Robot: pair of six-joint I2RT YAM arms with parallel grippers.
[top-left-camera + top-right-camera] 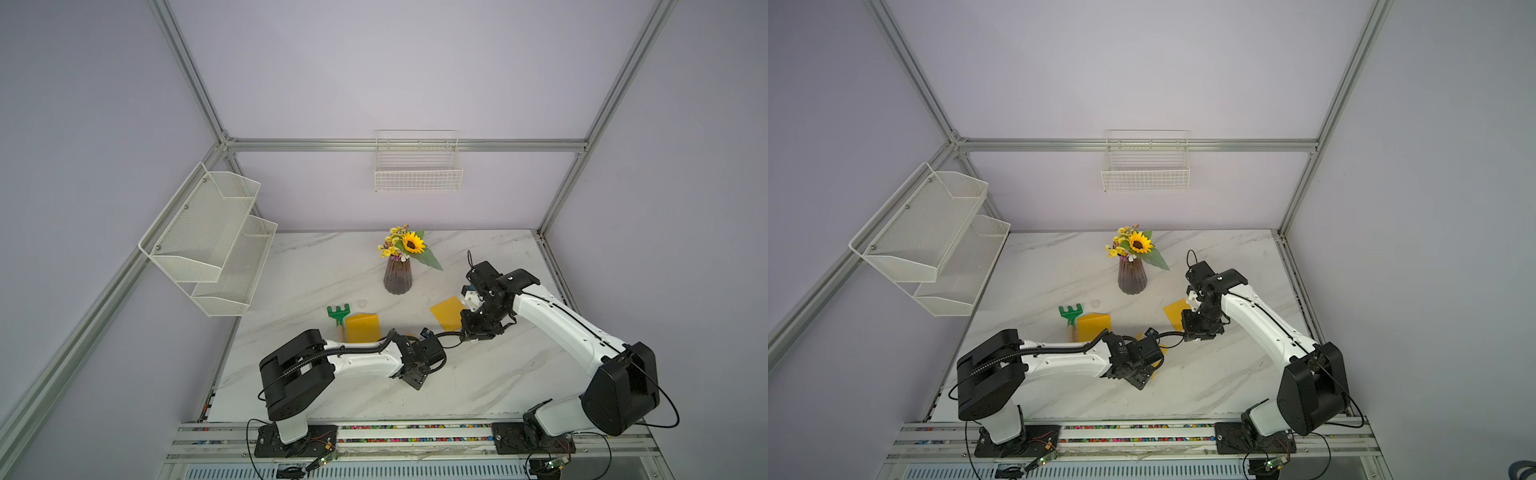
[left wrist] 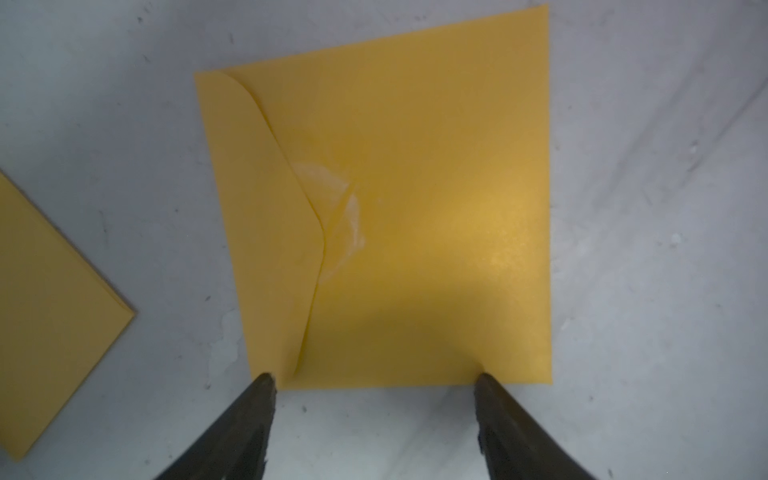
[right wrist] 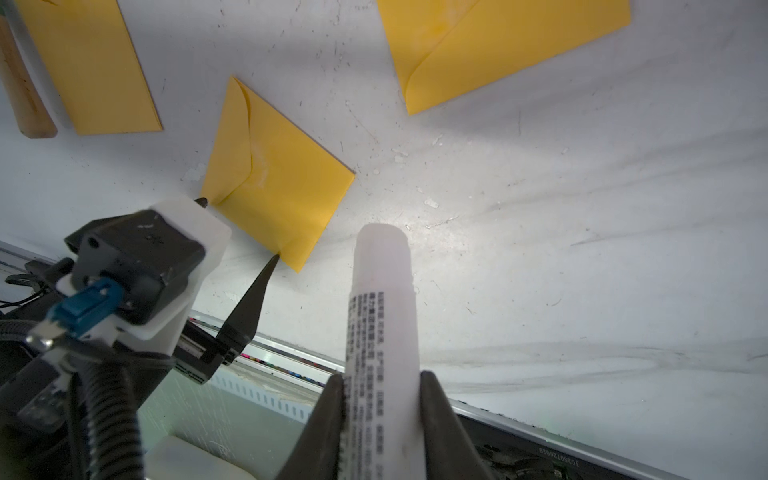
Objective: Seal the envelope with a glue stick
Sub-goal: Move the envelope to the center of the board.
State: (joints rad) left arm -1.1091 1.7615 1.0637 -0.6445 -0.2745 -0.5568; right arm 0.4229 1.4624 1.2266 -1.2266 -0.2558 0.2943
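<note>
The small square yellow paper envelope (image 2: 395,208) lies flat on the white marbled worktop (image 1: 332,266). Its flap is already folded down, and a whitish glue smear shows beside the flap's tip. The gluing and folding look done. What seems left is a firm press on the flap, since the pictures do not show whether it has bonded.

The left fingers (image 2: 245,424) are spread wide and hold nothing, their tips at the envelope's near edge. The right fingers (image 3: 328,424) are clamped on the white cylindrical plastic glue stick (image 3: 380,291), which is held above the worktop near the envelope.

The white wire wall basket (image 1: 417,174) and the white two-tier mesh shelf (image 1: 216,232) look empty. The dark ribbed vase (image 1: 397,280) holds a sunflower bouquet (image 1: 409,243).
</note>
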